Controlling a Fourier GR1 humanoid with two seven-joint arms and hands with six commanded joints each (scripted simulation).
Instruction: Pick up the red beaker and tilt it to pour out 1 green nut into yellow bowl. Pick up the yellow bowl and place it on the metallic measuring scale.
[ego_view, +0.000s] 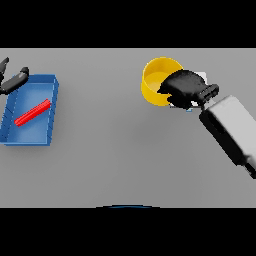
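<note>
Right hand (184, 88) reaches in on its white and grey arm (231, 131) from the lower right and is clamped on the yellow bowl (156, 80), its dark fingers curled over the bowl's right-hand rim. From the hand, the bowl spreads out to the left, tipped so that its open mouth and yellow inside face the view. A small patch of pale surface, the metallic measuring scale (202, 76), peeks out just behind and under the hand; most of it is hidden, so whether the bowl touches it cannot be told. Far to the left of this hand, well apart across the grey table (115, 150), lies a blue tray (47, 112) with a red beaker (32, 112) lying on its side inside. Left hand (14, 79) shows at the tray's upper left corner, fingers straight and spread apart, holding nothing.
</note>
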